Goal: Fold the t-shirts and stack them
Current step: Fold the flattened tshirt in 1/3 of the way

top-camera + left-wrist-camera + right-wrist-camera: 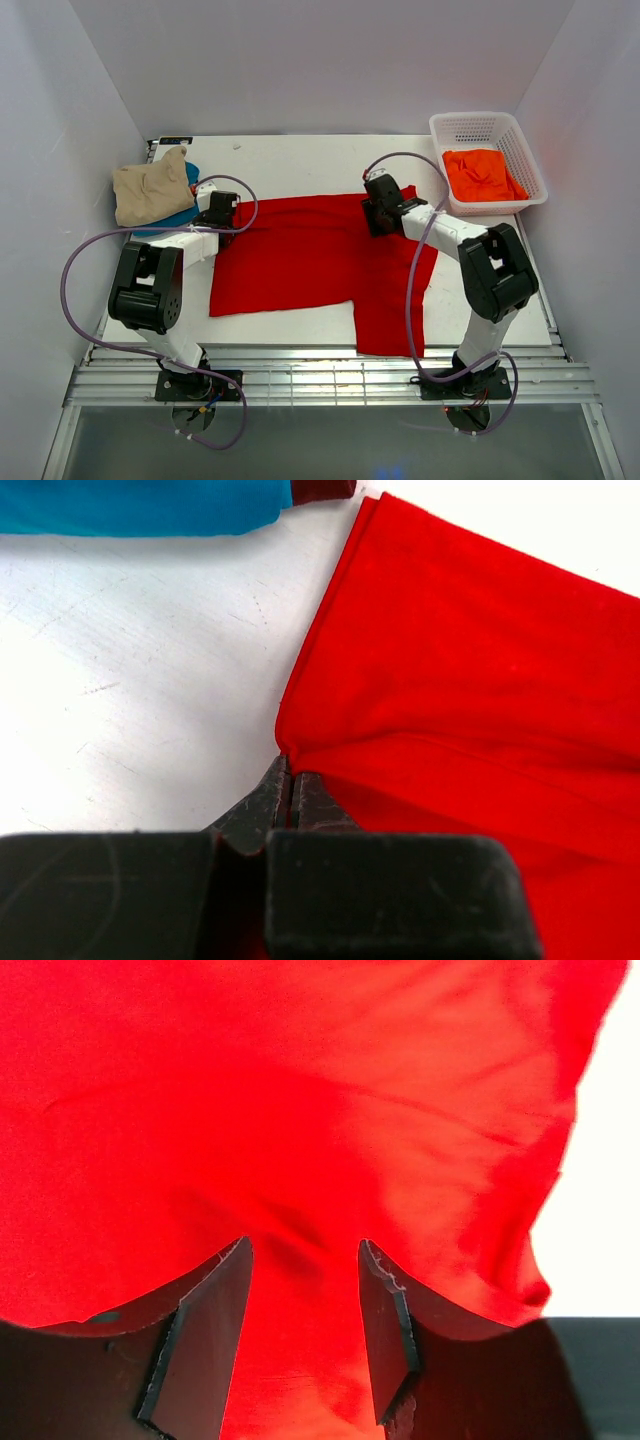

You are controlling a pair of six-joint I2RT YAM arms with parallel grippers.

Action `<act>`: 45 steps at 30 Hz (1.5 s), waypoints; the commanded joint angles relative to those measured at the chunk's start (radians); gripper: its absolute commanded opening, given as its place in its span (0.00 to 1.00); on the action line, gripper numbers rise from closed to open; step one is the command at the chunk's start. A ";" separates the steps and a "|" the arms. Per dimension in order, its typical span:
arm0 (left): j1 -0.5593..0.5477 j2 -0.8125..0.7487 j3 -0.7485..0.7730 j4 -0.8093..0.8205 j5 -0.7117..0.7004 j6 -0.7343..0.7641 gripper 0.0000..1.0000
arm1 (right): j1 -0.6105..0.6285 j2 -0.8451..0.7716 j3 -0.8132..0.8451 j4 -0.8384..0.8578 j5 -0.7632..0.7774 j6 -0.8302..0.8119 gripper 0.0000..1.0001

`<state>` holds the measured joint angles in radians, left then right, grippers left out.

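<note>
A bright red t-shirt (320,260) lies spread flat across the middle of the table, one part hanging over the near edge. My left gripper (222,210) is at its far left corner, its jaws shut on the hem of the red t-shirt (420,680), pinched at the tips of the left gripper (290,772). My right gripper (380,216) is over the shirt's far right part. In the right wrist view its jaws stand apart as the right gripper (303,1252) hovers on red cloth (300,1090), with nothing clamped between the fingers.
A tan t-shirt (150,188) lies on a teal t-shirt (186,214) at the far left; the teal t-shirt (140,505) and a dark red edge (322,490) show near my left gripper. A white lattice basket (490,125) at the far right holds an orange t-shirt (483,174).
</note>
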<state>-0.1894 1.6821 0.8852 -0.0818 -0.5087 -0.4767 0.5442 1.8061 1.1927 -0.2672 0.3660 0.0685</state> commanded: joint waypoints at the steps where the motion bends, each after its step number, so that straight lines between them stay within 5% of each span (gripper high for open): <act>1: -0.001 -0.027 0.003 0.007 -0.005 0.006 0.00 | -0.067 -0.053 -0.018 -0.007 0.039 0.042 0.53; 23: -0.001 -0.028 0.008 0.001 -0.014 0.006 0.00 | -0.184 0.053 -0.042 0.022 -0.045 0.042 0.47; 32: -0.001 -0.022 0.008 0.001 -0.017 0.006 0.00 | -0.191 0.061 -0.042 0.022 -0.027 0.039 0.08; 45: 0.001 -0.015 0.015 -0.019 -0.042 0.006 0.00 | -0.205 0.001 -0.030 -0.036 0.080 0.031 0.08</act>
<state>-0.1894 1.6821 0.8852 -0.0845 -0.5125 -0.4713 0.3584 1.8542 1.1545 -0.2707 0.3794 0.1020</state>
